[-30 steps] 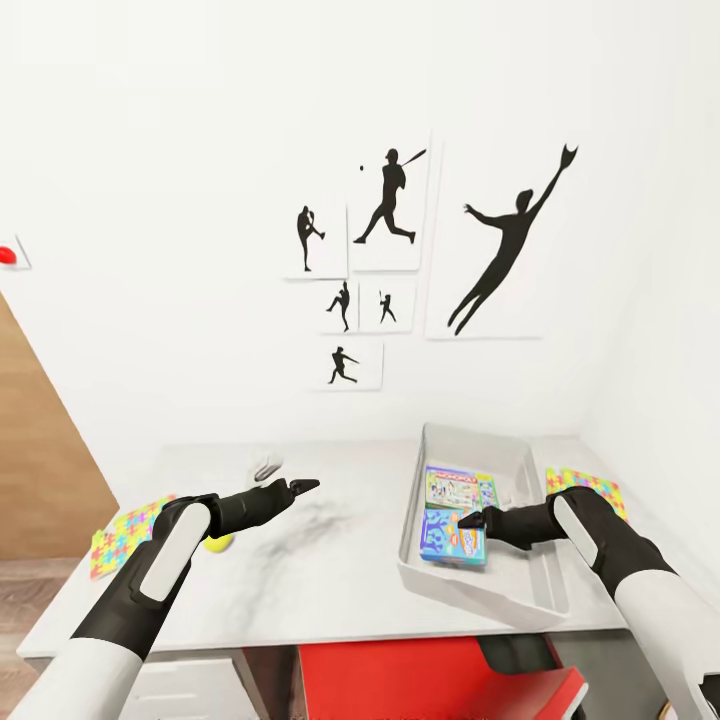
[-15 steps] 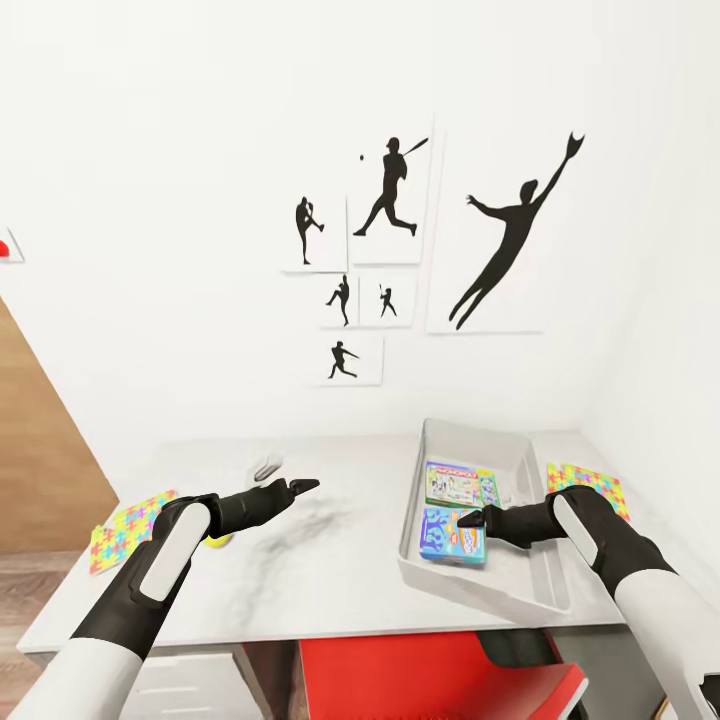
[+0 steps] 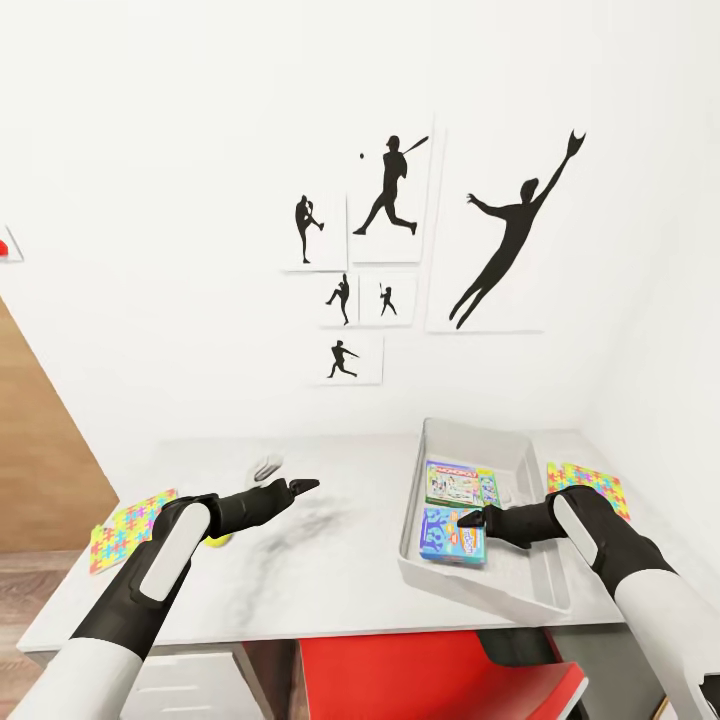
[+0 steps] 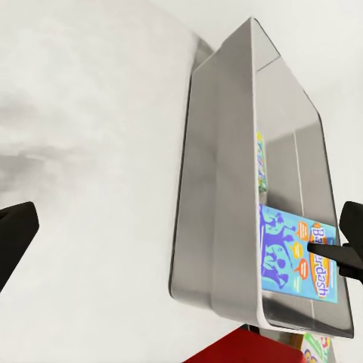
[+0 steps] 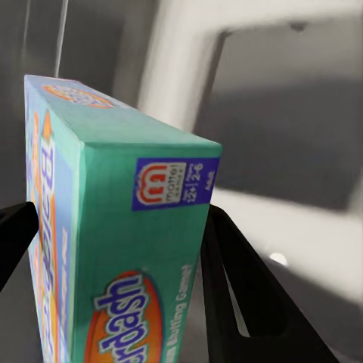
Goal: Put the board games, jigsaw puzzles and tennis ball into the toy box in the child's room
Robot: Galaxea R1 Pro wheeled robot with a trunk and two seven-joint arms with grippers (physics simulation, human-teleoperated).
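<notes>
The toy box [image 3: 480, 590] sits on the right part of the table [image 3: 330, 570]. In it lie the Monopoly board game [image 3: 458, 483] and, nearer me, a blue board game [image 3: 452, 535]. My right gripper [image 3: 472, 519] reaches into the toy box. Its fingers press on both sides of the blue board game [image 5: 113, 249]. My left gripper [image 3: 303, 486] hovers open over the middle of the table. One jigsaw puzzle [image 3: 128, 525] lies at the table's left end, another [image 3: 590, 485] right of the toy box. The tennis ball [image 3: 217, 541] peeks out behind my left forearm.
A small white object [image 3: 265, 467] lies on the table beyond my left gripper. A red chair [image 3: 430, 680] stands under the table's front edge. A brown door [image 3: 40, 470] is at the left. The wall with baseball silhouettes [image 3: 390, 200] backs the table.
My right gripper has shifted very slightly over the blue board game. The view has shifted a little, and the left arm has stayed still.
</notes>
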